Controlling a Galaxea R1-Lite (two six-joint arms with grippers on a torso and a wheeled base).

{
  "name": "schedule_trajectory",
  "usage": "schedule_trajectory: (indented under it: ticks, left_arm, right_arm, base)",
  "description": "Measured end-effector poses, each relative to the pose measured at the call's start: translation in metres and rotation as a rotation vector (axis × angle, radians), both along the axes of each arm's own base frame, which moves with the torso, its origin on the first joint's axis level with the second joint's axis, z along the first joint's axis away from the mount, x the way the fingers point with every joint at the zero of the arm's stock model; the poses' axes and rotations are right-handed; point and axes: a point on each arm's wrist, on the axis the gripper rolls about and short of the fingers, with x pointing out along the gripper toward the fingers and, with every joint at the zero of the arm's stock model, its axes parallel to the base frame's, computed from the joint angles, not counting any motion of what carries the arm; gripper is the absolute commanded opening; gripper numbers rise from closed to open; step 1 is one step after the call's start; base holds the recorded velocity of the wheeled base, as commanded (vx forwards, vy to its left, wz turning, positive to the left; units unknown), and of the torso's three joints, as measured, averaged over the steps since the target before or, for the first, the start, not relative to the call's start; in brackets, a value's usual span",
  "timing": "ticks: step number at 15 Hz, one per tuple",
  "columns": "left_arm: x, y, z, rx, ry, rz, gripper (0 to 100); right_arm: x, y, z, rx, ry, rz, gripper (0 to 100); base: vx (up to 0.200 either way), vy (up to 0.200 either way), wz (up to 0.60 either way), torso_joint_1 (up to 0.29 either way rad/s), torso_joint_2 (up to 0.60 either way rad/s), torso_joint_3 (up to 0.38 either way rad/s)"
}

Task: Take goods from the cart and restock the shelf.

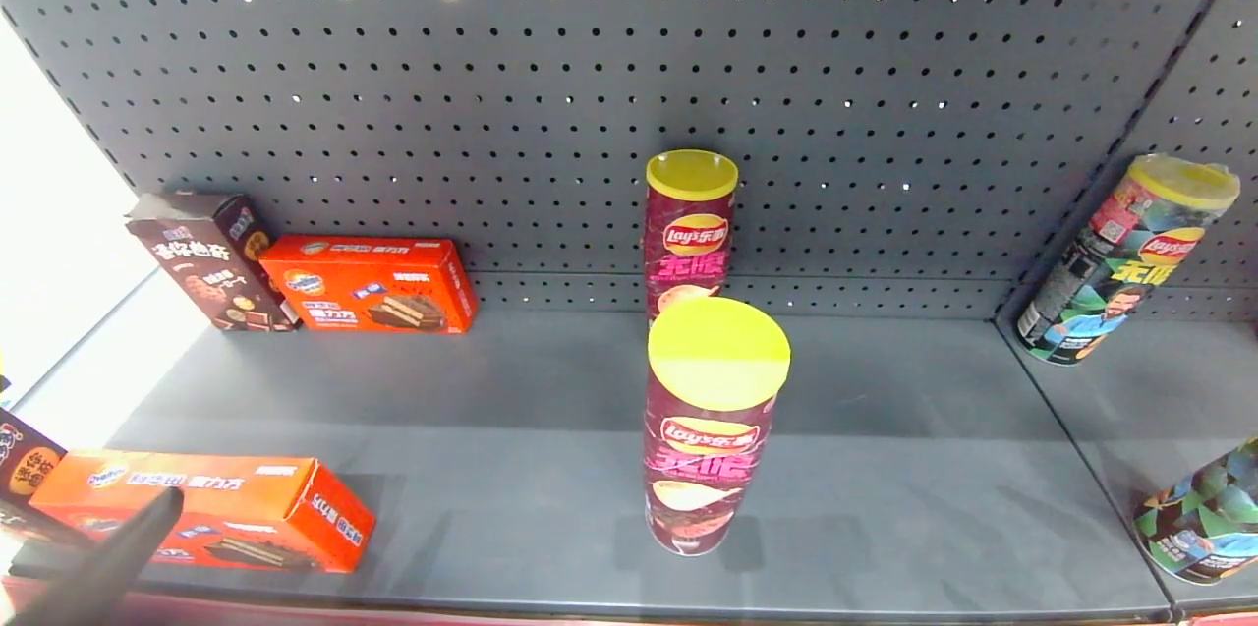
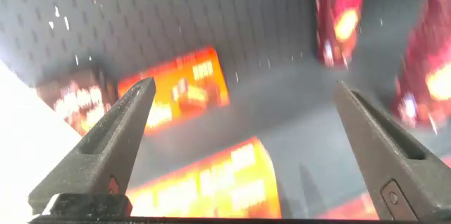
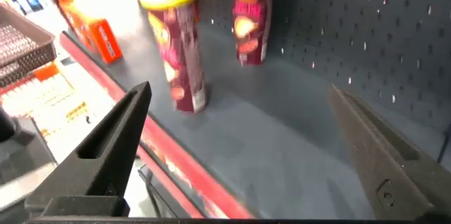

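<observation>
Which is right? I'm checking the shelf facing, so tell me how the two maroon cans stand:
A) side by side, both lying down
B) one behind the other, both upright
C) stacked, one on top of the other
B: the front can and the back can each stand upright on the shelf, apart, one behind the other.

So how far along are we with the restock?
Done: two maroon cans stand upright on the shelf, the front can and the back can, with orange boxes to their left. In hand: nothing; the left tool and right tool are both open and empty. Left: much of the shelf is bare, and packs seemingly lie under the cart basket.
</observation>
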Motion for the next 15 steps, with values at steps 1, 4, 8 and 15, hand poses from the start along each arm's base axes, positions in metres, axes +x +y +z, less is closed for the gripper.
schedule_trajectory:
  ticks: [1,4,8,15]
  left_arm:
    - [-0.011,0.004,-0.009,0.01,0.026,0.0,100]
    - [-0.045,0.018,-0.037,0.04,0.09,0.001,100]
    - [-0.071,0.027,-0.067,0.06,0.093,0.005,100]
    - [-0.067,0.026,-0.107,0.107,0.14,-0.01,100]
  right_arm:
    - [-0.004,-0.002,-0.007,0.001,0.0,-0.002,100]
    - [-0.01,-0.007,-0.021,0.0,0.001,-0.005,100]
    - [-0.015,-0.01,-0.051,-0.031,0.045,-0.009,100]
    - [-0.027,-0.021,-0.114,-0.184,0.265,-0.101,100]
  base:
    - [0.0,0.0,0.0,0.0,0.0,0.0]
    - [0.0,0.0,0.0,0.0,0.0,0.0]
    - [0.0,0.0,0.0,0.0,0.0,0.0]
    - [0.0,0.0,0.0,0.0,0.0,0.0]
